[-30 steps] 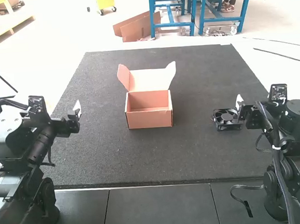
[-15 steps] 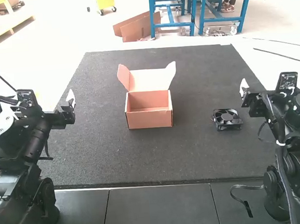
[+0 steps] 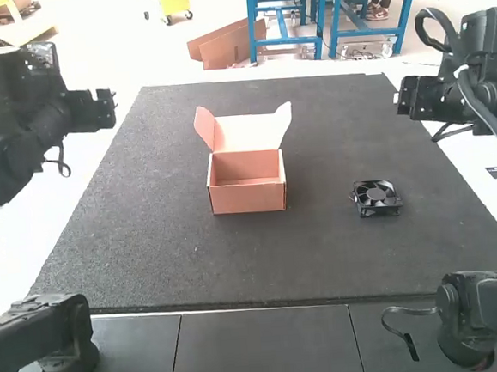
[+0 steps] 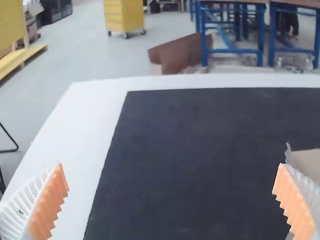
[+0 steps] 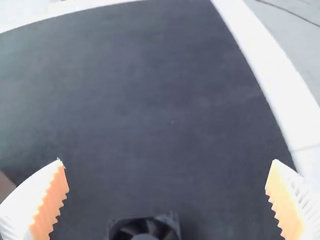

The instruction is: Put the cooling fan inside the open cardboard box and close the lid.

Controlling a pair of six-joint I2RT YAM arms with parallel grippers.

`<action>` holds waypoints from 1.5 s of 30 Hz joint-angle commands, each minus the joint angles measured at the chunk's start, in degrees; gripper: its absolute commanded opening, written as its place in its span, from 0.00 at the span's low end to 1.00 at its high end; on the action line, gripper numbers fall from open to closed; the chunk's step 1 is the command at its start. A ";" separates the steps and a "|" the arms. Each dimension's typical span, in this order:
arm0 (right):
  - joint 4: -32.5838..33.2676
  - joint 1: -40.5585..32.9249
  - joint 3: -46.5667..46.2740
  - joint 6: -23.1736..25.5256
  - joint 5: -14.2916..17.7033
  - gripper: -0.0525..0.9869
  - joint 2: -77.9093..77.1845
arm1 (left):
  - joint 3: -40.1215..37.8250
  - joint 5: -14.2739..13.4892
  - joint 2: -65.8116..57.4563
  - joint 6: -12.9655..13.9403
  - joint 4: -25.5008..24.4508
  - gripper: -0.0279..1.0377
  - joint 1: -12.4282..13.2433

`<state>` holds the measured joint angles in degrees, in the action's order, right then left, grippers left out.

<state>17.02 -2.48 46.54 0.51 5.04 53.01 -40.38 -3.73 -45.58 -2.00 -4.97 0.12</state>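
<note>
The open cardboard box stands upright in the middle of the black mat, its lid and side flaps raised at the back. The black cooling fan lies flat on the mat to the right of the box, and its top edge shows in the right wrist view. My right gripper hangs open high above and behind the fan, apart from it. My left gripper is open and empty, high over the mat's far left side. A corner of the box flap shows beside one finger.
The white table border surrounds the mat. Bare mat lies between box and fan and in front of both. Both arms are lifted well above the table, at the far left and the far right.
Both arms have risen from low beside the mat to high above it. The right gripper has drawn up and back from the fan, which stays where it lay. The box is unmoved.
</note>
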 commanded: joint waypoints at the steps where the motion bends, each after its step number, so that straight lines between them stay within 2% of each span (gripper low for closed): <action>1: 5.40 0.55 6.01 0.45 1.20 0.93 3.24 | -7.78 0.74 -6.18 -0.29 -7.16 0.94 0.41; 2: 7.95 0.64 7.86 -1.39 1.20 0.93 4.20 | -9.54 2.76 -7.85 -0.29 -10.32 0.94 0.41; 3: 8.74 0.64 9.09 -1.22 1.20 0.92 4.91 | -10.51 4.52 -8.82 -0.37 -12.61 0.94 0.41; 4: 9.18 0.64 9.79 -1.04 2.52 0.92 5.26 | -11.04 4.08 -9.52 -0.37 -14.01 0.94 0.41; 6: 10.23 0.81 11.64 -2.89 2.61 0.92 5.78 | -11.30 -2.16 -10.58 -0.37 -16.91 0.94 0.41; 7: 11.11 0.90 12.25 -2.97 2.61 0.92 6.14 | -11.21 -4.45 -11.28 -0.37 -18.32 0.94 0.14; 9: 13.04 1.07 13.48 -2.97 2.96 0.92 8.42 | -11.30 -5.15 -12.78 -0.46 -21.31 0.94 0.06; 12: 20.43 1.87 16.12 -3.33 2.78 0.92 13.69 | -11.83 -5.24 -14.10 -1.16 -24.38 0.94 0.58; 14: 22.89 2.22 17.88 -3.50 0.94 0.92 15.89 | -12.62 -5.24 -14.10 -1.52 -25.17 0.94 0.76; 17: 23.33 2.39 20.52 -4.12 1.11 0.91 18.62 | -14.02 -5.24 -14.10 -1.52 -26.14 0.94 0.76; 22: 30.53 2.92 23.86 -2.89 -0.64 0.91 26.61 | -15.69 -5.24 -14.10 -1.43 -27.72 0.94 0.50; 28: 32.99 5.38 23.15 -6.23 -1.87 0.91 31.19 | -15.78 -5.24 -14.01 -1.25 -28.87 0.94 0.50; 39: 32.73 9.34 19.81 -8.69 -3.37 0.91 36.81 | -15.87 -4.80 -14.10 -1.34 -29.57 0.94 0.58; 45: 28.78 9.42 17.44 -8.34 -4.33 0.91 39.80 | -15.69 -4.71 -14.10 -1.52 -29.48 0.94 0.58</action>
<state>46.65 6.28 64.34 -7.35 1.85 92.25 -54.59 -8.19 -60.42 -2.87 -34.68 0.38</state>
